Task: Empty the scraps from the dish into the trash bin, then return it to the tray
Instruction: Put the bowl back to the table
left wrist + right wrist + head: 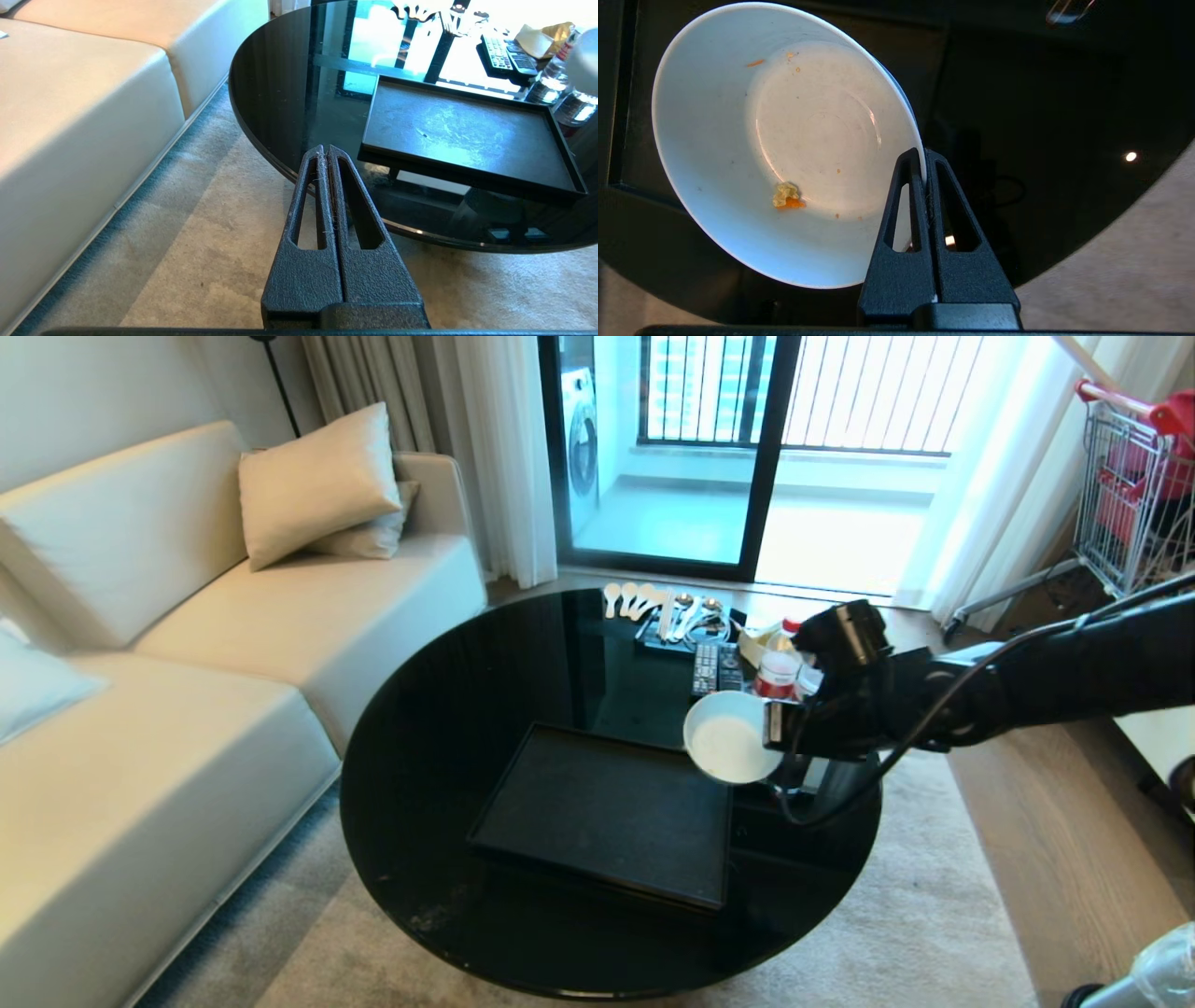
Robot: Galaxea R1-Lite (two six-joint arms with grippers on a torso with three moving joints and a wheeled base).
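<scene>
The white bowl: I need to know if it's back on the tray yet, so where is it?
Not yet: in the head view the white bowl hangs by its rim in the right tool, just off the black tray's far right corner.

Head looks down; both wrists close, sharing the tray (607,812).

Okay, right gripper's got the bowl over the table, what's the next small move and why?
Probably lower the bowl onto the tray. The right gripper is shut on its rim, only a small stuck scrap is left inside, and the bowl hangs just past the tray's far right corner.
</scene>
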